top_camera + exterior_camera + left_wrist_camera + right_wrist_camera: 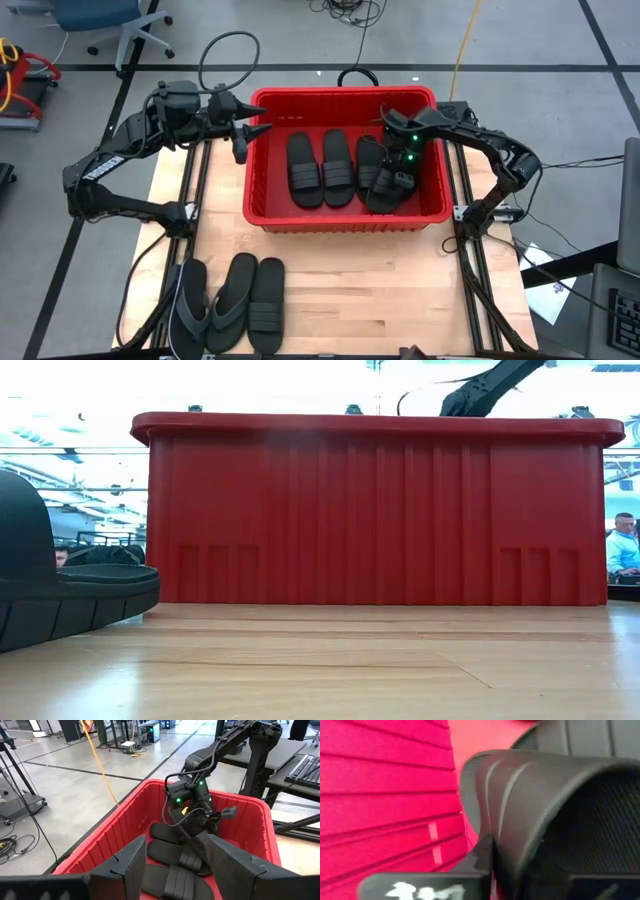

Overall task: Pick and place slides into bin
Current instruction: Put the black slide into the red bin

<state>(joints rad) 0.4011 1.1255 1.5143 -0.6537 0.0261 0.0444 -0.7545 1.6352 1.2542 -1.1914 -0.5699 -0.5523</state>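
Black rubber throughout: four slides in the red bin [262,215], three more on the bare table in front of it. Two ribbed-band slides [320,167] lie flat, side by side, near the bin's middle, straps up, soles matte. Toward the bin's right end two more overlap; the upper slide [383,188] lies tilted across its neighbour [367,160]. The band straps are broad and arched with moulded ridges running across them.

Right gripper [401,178] is down inside the bin over that tilted slide. In its own wrist view a dark finger [485,855] presses against the ribbed strap edge, with the textured footbed close behind. Fingers look drawn nearly together on the strap, though the view is too tight to be sure of the hold.

Bin is rigid red plastic, rectangular, thick rolled rim, vertically fluted walls with short slots low down.

Left gripper [247,135] hovers over the bin's left rim at the far corner, fingers [129,865] spread apart, holding nothing.

On the near left of the pale wood table [400,290]: a greyer thong flip-flop [189,298], a black thong flip-flop [230,300], and a ribbed-band slide [266,305], lying close together, well apart from the bin.

Beyond the table at the room's right edge, a person [622,550] is partly visible.
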